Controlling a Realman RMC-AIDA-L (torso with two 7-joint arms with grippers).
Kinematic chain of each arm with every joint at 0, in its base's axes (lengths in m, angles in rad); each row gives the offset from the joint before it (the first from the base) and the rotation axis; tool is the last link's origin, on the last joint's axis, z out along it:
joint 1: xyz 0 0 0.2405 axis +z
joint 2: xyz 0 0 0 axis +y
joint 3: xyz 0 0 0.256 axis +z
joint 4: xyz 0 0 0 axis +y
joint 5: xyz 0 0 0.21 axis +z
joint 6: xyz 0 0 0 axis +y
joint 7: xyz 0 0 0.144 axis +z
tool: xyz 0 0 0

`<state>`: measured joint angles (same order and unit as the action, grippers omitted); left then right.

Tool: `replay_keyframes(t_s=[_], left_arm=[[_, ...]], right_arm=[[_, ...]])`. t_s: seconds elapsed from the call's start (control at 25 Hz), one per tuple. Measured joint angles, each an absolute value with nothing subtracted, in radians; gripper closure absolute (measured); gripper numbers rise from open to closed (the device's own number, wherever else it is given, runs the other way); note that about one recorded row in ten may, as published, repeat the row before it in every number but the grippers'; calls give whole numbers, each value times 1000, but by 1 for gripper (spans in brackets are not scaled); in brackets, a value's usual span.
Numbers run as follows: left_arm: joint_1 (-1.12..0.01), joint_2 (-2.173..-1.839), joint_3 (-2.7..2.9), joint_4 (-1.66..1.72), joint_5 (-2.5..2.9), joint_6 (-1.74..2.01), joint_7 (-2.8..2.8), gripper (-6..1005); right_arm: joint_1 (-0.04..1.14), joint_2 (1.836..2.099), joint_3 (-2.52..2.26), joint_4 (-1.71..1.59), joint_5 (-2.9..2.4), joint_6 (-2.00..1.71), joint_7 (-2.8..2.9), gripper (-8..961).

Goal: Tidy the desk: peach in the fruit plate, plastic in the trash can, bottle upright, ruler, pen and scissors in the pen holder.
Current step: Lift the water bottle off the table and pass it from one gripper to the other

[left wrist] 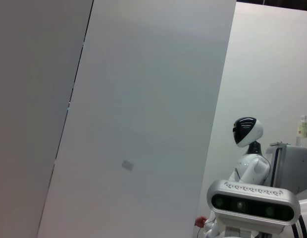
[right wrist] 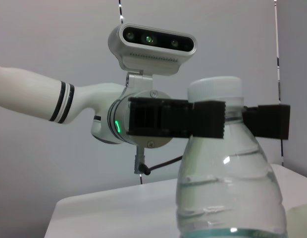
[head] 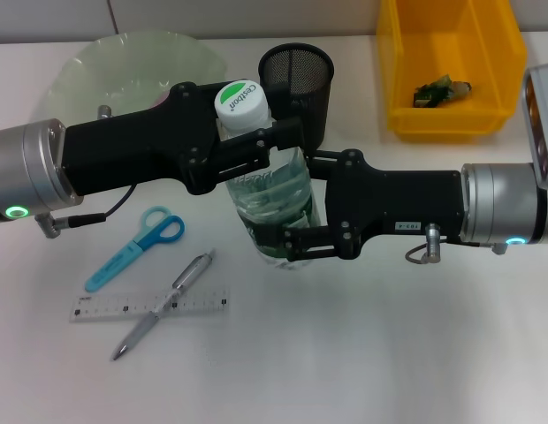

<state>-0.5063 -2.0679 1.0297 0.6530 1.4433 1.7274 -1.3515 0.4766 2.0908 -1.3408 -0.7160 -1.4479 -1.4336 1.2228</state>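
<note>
The clear bottle (head: 272, 196) with a white-and-green cap is held upright above mid-table. My left gripper (head: 254, 146) is shut on its neck, just under the cap. My right gripper (head: 287, 205) is shut around its lower body. In the right wrist view the bottle (right wrist: 228, 188) fills the foreground, with the left gripper's black fingers (right wrist: 208, 119) at its neck. Blue scissors (head: 137, 247), a clear ruler (head: 199, 303) and a silver pen (head: 163, 305) lie at the front left. The black mesh pen holder (head: 296, 75) stands behind the bottle. The plastic (head: 442, 90) lies in the yellow trash can (head: 451, 119). The peach is hidden.
The green glass fruit plate (head: 124, 57) sits at the back left, partly behind my left arm. The pen lies across the ruler. The left wrist view shows only walls, another robot (left wrist: 247, 148) far off and my right arm's camera up close.
</note>
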Motion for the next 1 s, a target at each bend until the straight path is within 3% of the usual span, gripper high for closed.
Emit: replay_keyframes(t_s=[1.0], left_arm=[[-493, -2067, 1014, 765, 1415, 1727, -1414, 566]], right_arm=[[478, 2091, -1341, -673, -1448, -1387, 1192, 163]])
